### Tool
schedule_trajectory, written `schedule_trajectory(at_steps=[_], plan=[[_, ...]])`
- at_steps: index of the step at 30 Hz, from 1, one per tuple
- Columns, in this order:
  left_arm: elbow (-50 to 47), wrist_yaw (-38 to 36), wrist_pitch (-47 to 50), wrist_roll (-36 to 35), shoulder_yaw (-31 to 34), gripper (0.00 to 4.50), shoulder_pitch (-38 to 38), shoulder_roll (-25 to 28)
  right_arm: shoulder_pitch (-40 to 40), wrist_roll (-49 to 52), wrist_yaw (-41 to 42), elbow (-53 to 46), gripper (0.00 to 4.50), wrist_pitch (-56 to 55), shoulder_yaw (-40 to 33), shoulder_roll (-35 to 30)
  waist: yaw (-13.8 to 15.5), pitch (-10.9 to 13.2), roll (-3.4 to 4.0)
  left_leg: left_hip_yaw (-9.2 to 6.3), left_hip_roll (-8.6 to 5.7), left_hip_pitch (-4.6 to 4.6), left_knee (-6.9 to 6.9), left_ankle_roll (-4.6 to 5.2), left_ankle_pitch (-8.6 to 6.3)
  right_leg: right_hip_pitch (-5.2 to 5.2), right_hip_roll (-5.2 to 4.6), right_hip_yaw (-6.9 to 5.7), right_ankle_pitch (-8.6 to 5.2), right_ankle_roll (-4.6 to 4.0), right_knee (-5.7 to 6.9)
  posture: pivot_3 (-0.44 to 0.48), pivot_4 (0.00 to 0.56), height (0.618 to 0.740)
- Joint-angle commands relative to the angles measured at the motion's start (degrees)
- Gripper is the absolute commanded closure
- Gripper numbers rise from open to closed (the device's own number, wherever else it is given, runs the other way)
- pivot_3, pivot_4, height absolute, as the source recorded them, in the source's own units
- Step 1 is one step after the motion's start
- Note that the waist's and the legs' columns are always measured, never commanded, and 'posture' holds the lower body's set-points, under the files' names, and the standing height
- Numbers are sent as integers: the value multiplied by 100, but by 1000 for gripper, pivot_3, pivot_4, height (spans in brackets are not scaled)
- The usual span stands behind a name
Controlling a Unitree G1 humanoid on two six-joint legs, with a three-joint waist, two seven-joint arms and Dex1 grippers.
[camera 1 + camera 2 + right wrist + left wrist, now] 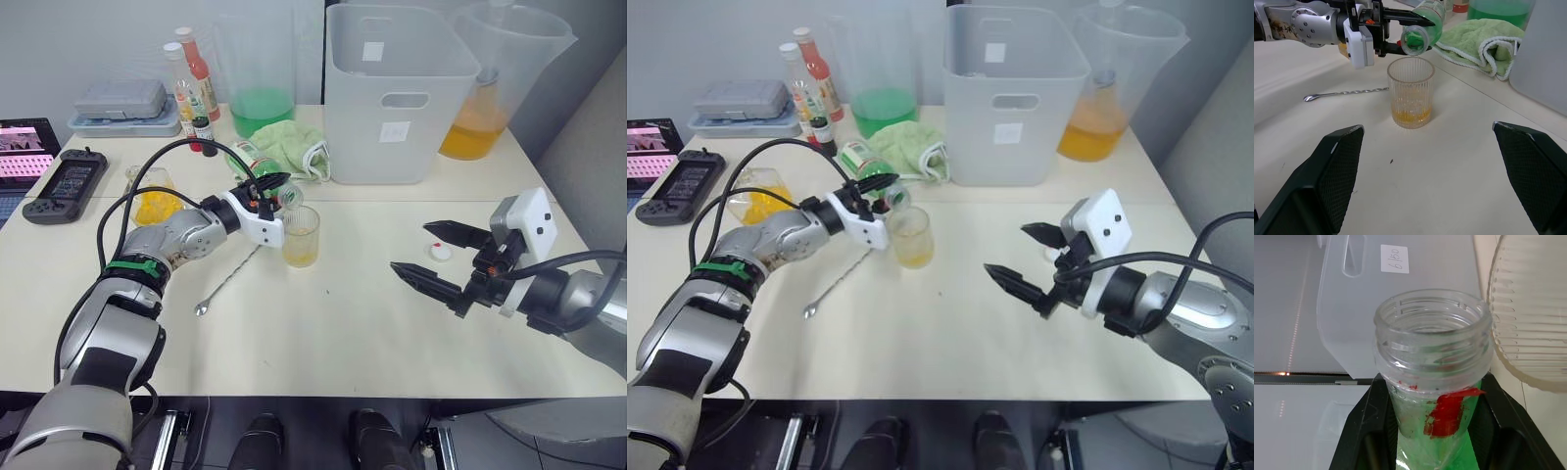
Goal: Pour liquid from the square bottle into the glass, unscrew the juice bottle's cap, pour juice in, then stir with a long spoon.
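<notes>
Tilting the juice bottle point(263, 166) over the glass point(301, 236) was the step in hand: the left pincer point(266, 182) was clamped on the bottle's neck, with the open mouth just above the glass's rim on its left side. To do it well, I judged the mouth should come further over the middle of the glass before tipping more, and the tilt should go slowly, since the glass looked light and easy to knock. No green stream could be seen leaving the mouth. The glass held a shallow layer of amber liquid at the bottom.

On the worktop point(333, 333), the long spoon point(227, 280) lay flat just left of the glass, bowl end toward the near edge, untouched. Behind the bottle sat a green cloth point(294, 147), then a grey bin point(392, 93) further right.

To the right, the juice bottle's cap point(440, 252) lay on the worktop, well apart from the glass, near the right pincer point(437, 255). That pincer was spread wide and held nothing, hovering well above the worktop.

Hard to make out: how much green liquid was left in the bottle, as the pincer and label covered most of it, and whether the bottle's lip touched the glass's rim or only hung close above it.
</notes>
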Motion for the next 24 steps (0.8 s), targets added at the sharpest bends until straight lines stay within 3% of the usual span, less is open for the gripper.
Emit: schedule_trajectory(at_steps=[1, 24], plan=[[-228, 260, 37, -4, 44, 2983, -284, 101, -118, 11, -60, -107, 24, -112, -81, 1, 1, 0, 0, 0, 0, 0, 0, 0, 0, 0, 0, 0, 0, 0, 0, 0, 150, 740], [-275, 337, 1, 14, -16, 2983, -298, 142, -661, 378, -473, -25, 24, 67, 153, -55, 0, 0, 0, 0, 0, -1, 3, 0, 0, 0, -1, 0, 0, 0, 2, 0, 150, 740]])
